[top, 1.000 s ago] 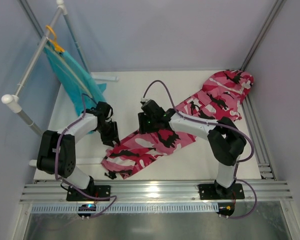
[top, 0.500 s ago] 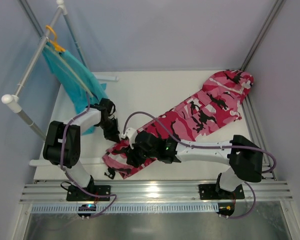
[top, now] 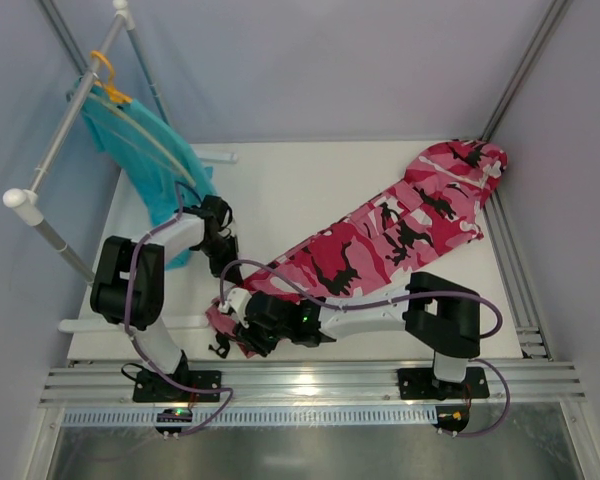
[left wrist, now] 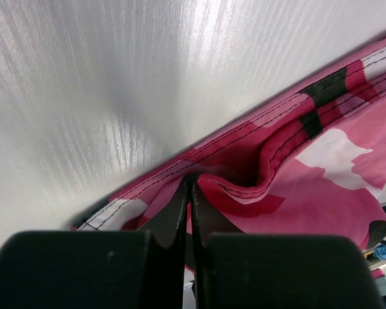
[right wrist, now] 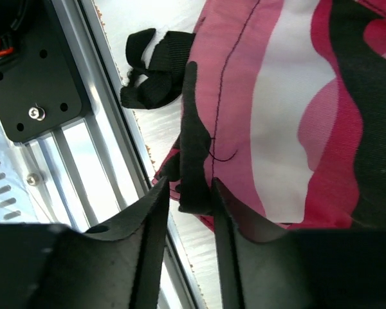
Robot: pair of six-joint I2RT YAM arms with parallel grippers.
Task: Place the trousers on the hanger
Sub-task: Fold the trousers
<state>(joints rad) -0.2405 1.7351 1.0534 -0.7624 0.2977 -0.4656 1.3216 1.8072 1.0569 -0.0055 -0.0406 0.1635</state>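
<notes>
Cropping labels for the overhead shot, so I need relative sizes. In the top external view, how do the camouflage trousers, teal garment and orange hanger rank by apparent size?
1. trousers: largest by far.
2. teal garment: smaller, though hanging raised, nearer the camera.
3. orange hanger: smallest; mostly its hook shows.

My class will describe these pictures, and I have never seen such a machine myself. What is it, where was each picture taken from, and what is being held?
Two robot arms are bolted to a table, each ending in a two-finger gripper. One picture looks down from above; the others come from cameras on each wrist. Pink camouflage trousers lie across the table. The left gripper is shut on their edge; the right gripper straddles the edge, grip unclear.
</notes>
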